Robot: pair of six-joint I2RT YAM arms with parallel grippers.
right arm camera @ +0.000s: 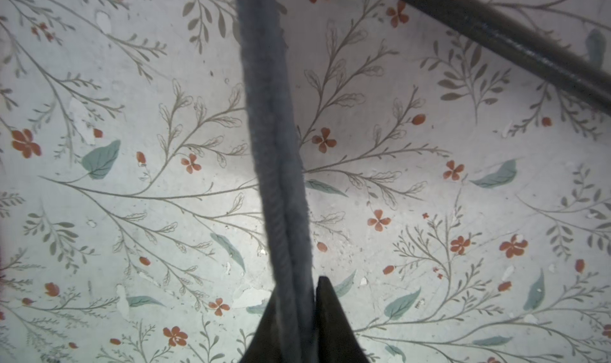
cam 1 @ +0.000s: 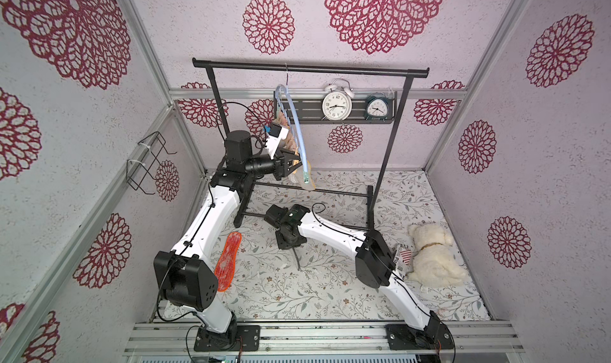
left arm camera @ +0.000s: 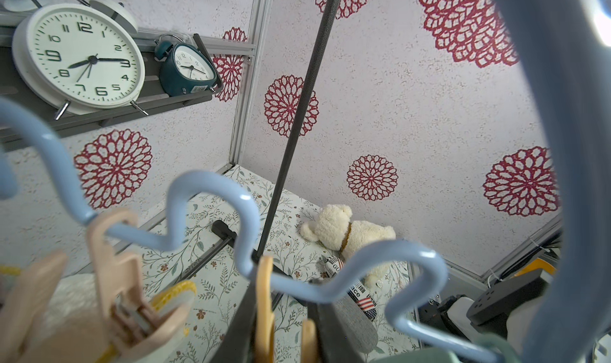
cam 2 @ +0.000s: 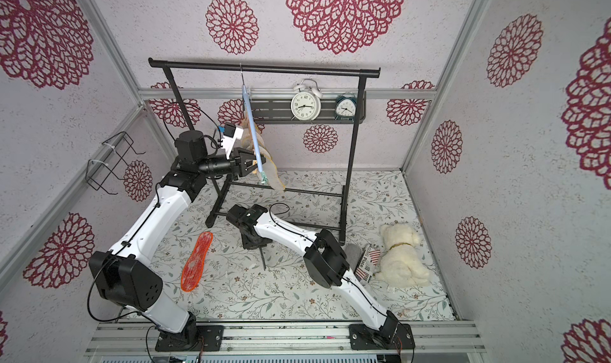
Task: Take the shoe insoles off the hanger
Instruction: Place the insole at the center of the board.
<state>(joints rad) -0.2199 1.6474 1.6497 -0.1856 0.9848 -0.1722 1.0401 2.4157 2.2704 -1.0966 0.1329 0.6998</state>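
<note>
The pale blue hanger (cam 1: 296, 120) (cam 2: 252, 126) hangs from the black rack, and its wavy bar (left arm camera: 211, 179) crosses the left wrist view. Pale insoles (cam 2: 274, 176) (left arm camera: 175, 295) are clipped to it. My left gripper (cam 1: 294, 164) (left arm camera: 286, 311) is raised at the hanger's lower end, shut on an orange clothespin (left arm camera: 264, 295). An orange-red gel insole (cam 1: 228, 262) (cam 2: 197, 265) lies on the table. My right gripper (cam 1: 291, 242) (right arm camera: 299, 288) points down low over the table. A dark grey insole (right arm camera: 274, 146) stands edge-on between its jaws. They are slightly parted, with a thin gap on one side.
The black garment rack (cam 1: 310, 68) stands at the back, and its base bar (right arm camera: 496, 37) runs near the right gripper. A white clock (cam 1: 337, 106) and a teal clock (cam 1: 375, 108) sit on a wall shelf. A plush dog (cam 1: 433, 255) and a grey felt roll (cam 2: 355, 253) lie at the right. A wire bracket (cam 1: 145, 163) hangs on the left wall.
</note>
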